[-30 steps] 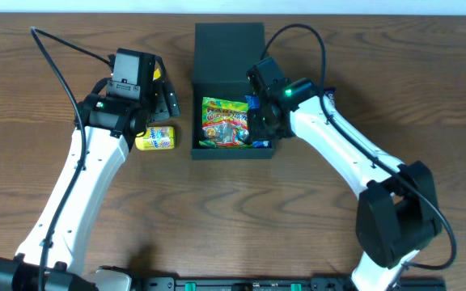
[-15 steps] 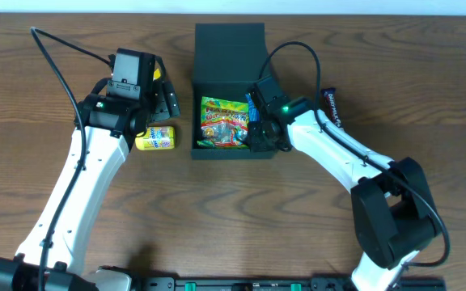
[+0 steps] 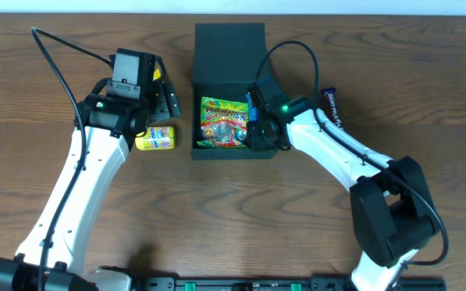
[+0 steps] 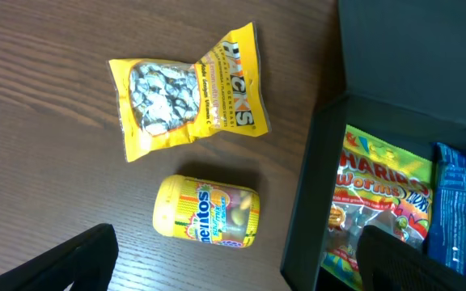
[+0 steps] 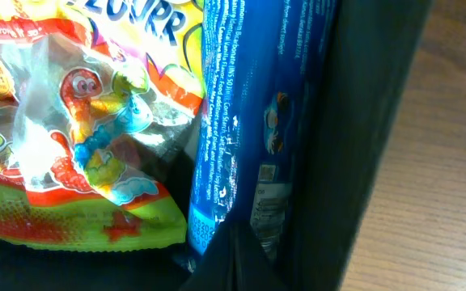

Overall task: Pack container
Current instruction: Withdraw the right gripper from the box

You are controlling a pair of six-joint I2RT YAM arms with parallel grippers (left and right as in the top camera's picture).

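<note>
The container [image 3: 203,151] is a dark box at the table's middle, its flap lid [image 3: 229,44] open at the back. Inside lie a Haribo worms bag [image 3: 225,121] and a blue packet [image 3: 253,105] along the right wall. My right gripper [image 3: 261,136] is down inside the box; in the right wrist view its fingers [image 5: 233,259] are shut on the blue packet's [image 5: 249,121] lower end, between the Haribo bag [image 5: 79,121] and the container wall [image 5: 362,121]. My left gripper [image 3: 164,101] hovers open left of the box; its fingers [image 4: 237,271] are wide apart and empty.
A yellow Hacks bag [image 4: 186,89] and a yellow Mentos bottle [image 4: 209,212] lie left of the container's wall [image 4: 314,186]; the bottle [image 3: 154,137] also shows overhead. A dark candy bar [image 3: 331,105] lies right of the box, by the right arm.
My right gripper has moved down onto the blue packet in the container, uncovering the dark candy bar on the right. The left arm has not moved.
</note>
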